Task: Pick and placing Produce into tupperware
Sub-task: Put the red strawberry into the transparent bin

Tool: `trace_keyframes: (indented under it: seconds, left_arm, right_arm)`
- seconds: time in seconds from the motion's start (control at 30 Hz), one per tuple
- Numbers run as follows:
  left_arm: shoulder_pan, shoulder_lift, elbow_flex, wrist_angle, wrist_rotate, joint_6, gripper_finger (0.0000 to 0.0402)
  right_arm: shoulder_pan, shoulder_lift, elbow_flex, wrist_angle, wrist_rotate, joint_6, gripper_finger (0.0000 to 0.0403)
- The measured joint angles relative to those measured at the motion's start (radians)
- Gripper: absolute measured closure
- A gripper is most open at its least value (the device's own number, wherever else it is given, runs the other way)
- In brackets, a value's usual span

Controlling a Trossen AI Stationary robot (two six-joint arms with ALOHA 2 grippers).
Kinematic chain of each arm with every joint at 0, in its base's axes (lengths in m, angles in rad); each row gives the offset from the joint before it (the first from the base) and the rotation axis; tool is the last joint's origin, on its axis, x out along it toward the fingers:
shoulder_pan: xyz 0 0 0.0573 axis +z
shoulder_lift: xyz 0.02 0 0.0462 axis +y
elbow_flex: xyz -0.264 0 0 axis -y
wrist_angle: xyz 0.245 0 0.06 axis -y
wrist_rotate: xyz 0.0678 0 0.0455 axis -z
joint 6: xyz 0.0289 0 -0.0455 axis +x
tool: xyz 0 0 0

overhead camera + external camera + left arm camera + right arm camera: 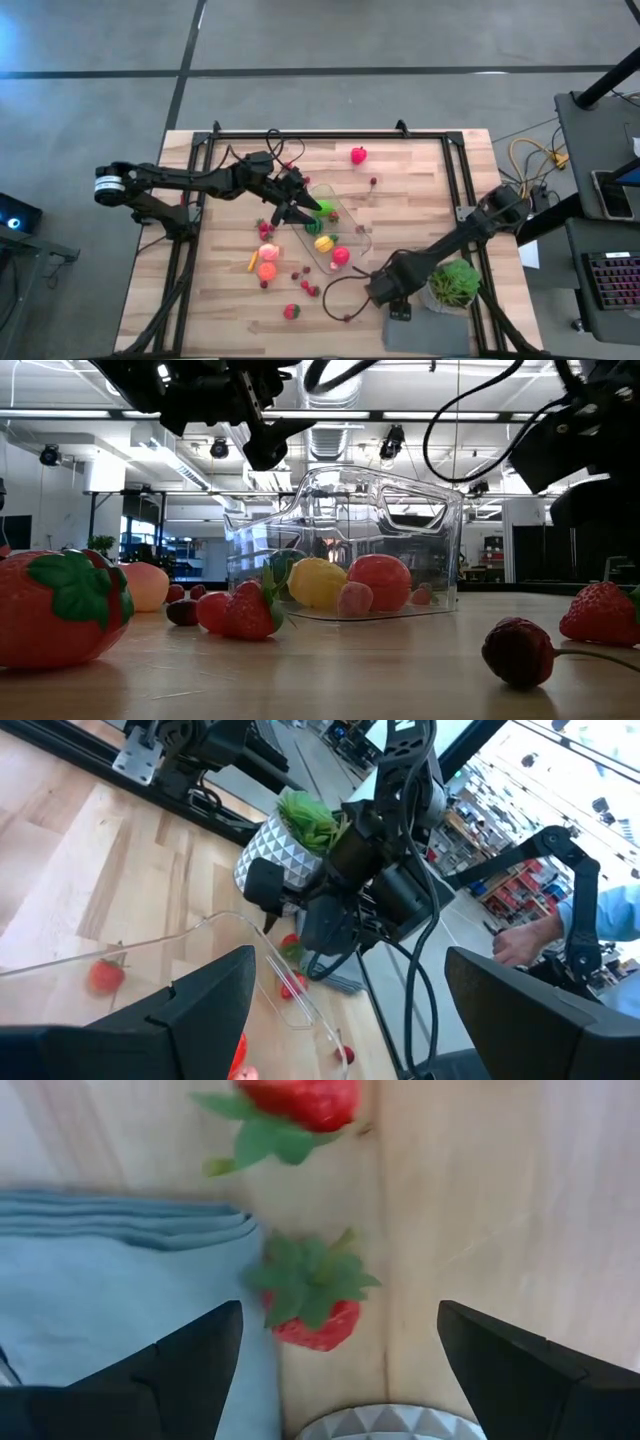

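The clear tupperware (352,228) stands mid-table on its base, with a yellow (323,243), a red (341,256) and a green piece (325,209) of produce inside. My left gripper (300,208) hovers open over its far-left end, with nothing between its fingers (215,990). My right gripper (340,1320) points down, open, at the near right. Its fingers stand on either side of a strawberry (312,1305) without touching it. The strawberry lies on the wood against the edge of a folded grey cloth (110,1280).
A white pot with a green plant (455,283) stands right beside my right gripper, and its rim (390,1425) shows in the right wrist view. A second strawberry (300,1098) lies just beyond. Loose produce (266,268) is scattered left of the tub. A person's hand (520,942) shows beyond the table.
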Motion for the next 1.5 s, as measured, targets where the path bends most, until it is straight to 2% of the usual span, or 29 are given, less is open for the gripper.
trace_keyframes:
  seconds: [0.67, 1.03, 1.5]
  left_arm:
    - [0.000, 0.000, 0.000, 0.000, 0.002, 0.008, 0.0090]
    - [0.000, 0.000, 0.000, 0.000, 0.002, 0.008, 0.0090]
    - [0.000, 0.000, 0.000, 0.000, 0.002, 0.008, 0.0090]
  right_arm:
    - [0.019, 0.012, -0.001, 0.006, 0.024, 0.064, 0.0077]
    - [0.019, 0.012, -0.005, 0.015, 0.027, 0.061, 0.0163]
    - [0.018, 0.012, -0.044, 0.033, 0.051, 0.113, 0.0191]
